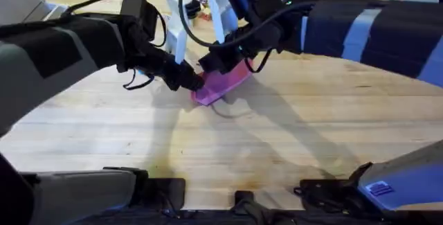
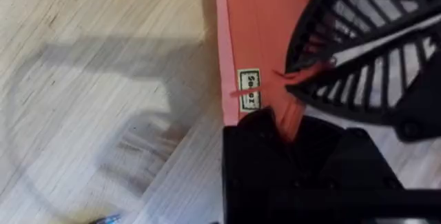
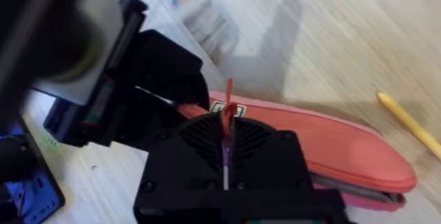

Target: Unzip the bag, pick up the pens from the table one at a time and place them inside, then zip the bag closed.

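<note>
Left fingers [image 2: 289,124] pinch end of bag [image 2: 265,38] on table [image 2: 103,79]; right gripper [image 2: 365,65] over bag.

Your bag [image 1: 223,84] lies on the desk [image 1: 277,135] toward its far middle. The left pincer [image 1: 196,81] sits at its left end, the right pincer [image 1: 214,62] just behind it. One pen [image 3: 410,124] lies beside the bag.

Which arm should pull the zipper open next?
Probably the right: in its wrist view the right gripper sits over the red zipper pull of the pink fabric pouch, while the left gripper is at the pouch's end.
</note>
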`<state>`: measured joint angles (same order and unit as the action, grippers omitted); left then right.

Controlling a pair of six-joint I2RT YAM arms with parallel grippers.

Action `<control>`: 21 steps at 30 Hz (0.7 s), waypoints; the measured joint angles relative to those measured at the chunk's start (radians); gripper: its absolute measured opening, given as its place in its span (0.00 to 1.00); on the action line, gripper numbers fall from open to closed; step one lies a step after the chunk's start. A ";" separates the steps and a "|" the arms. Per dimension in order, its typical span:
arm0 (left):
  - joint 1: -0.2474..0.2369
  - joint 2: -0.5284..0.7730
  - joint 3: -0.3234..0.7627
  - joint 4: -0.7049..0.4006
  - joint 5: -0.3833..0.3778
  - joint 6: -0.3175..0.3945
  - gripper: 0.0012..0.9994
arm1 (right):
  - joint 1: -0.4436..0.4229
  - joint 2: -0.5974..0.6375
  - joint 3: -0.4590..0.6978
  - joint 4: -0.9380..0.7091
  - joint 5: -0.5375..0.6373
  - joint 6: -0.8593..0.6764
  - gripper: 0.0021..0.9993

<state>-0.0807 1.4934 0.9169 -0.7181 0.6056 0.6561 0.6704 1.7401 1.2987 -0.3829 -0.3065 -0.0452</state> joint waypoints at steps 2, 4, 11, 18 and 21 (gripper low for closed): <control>0.000 0.000 0.000 0.000 0.000 0.000 0.04 | 0.009 0.000 0.000 0.010 0.002 0.006 0.03; 0.000 0.000 0.000 0.000 0.000 0.000 0.04 | 0.022 0.000 0.000 0.020 0.003 0.014 0.03; 0.000 0.000 0.000 0.000 0.000 0.000 0.04 | 0.050 0.000 0.000 0.039 0.006 0.040 0.03; 0.001 0.000 0.000 -0.001 0.000 0.005 0.04 | 0.053 0.000 0.000 0.039 0.017 0.064 0.08; 0.007 0.000 0.000 -0.010 0.003 0.018 0.04 | 0.031 0.000 0.000 0.040 0.045 0.060 0.47</control>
<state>-0.0733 1.4933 0.9169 -0.7284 0.6090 0.6736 0.7014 1.7403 1.2987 -0.3431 -0.2619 0.0147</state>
